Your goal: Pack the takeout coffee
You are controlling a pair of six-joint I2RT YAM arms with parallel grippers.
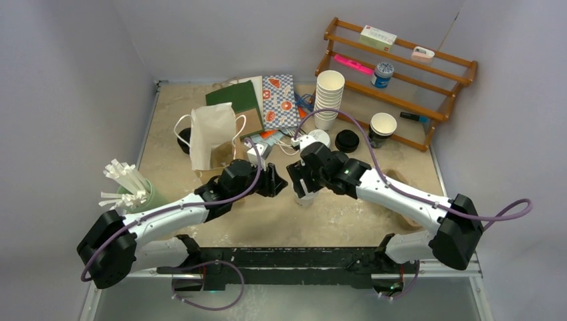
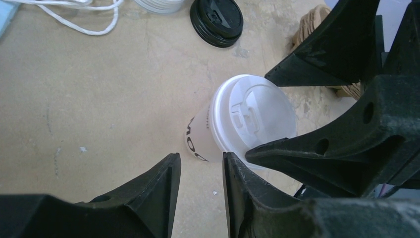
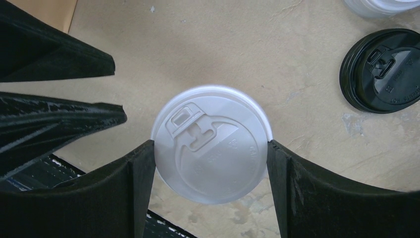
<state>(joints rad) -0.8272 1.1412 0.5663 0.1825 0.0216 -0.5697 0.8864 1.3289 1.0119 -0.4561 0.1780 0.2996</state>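
Only the left wrist shows black lettering (image 2: 194,145) on the white-lidded cup (image 2: 252,116), unreadable; right fingers (image 3: 142,183) grasp it, left fingers (image 2: 159,194) parted, empty.

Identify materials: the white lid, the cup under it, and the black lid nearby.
The white lid looks like thin moulded plastic, semi-matte, slightly translucent, with embossed sip tab and lettering. The cup is probably paper: matte white wall, black print. The black lid looks the same plastic, glossier, highlights on its ridges.
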